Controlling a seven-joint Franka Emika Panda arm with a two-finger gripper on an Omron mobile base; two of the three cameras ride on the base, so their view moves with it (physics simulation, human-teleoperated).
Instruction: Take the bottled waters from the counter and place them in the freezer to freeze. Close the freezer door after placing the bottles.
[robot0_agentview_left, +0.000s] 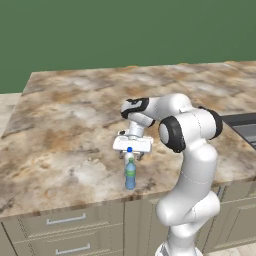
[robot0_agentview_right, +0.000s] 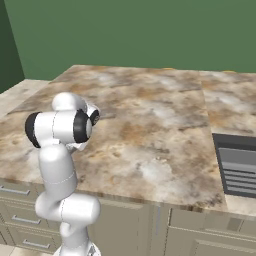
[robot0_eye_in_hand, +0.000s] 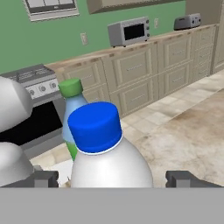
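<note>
Bottled waters stand close together nr front edge of tabletop (robot0_agentview_left: 65, 115): blue-cap bottle (robot0_eye_in_hand: 107, 153) sits btwn the wide-open, empty claw (robot0_eye_in_hand: 111, 178), green-cap bottle (robot0_eye_in_hand: 73, 114) just in front of it. Risk: closing fingers (robot0_eye_in_hand: 181, 178) or wrist nudge green-cap one, tipping it; smooth plastic may slip if grip's off-centre.

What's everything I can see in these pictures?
bottled waters: two. Whitish with blue cap, between the end effector's fingertips; blue-tinted with green cap, just in front of it. Both upright on the counter near its front edge.
counter: one, brown-and-beige marbled stone, over beige drawers.
drawers: beige, silver bar handles.
microwave: one, silver, on far cabinets.
toaster: one, silver, far right.
stove: one, grey, against green wall.
end effector: open, straddling the blue-capped bottle.
</note>
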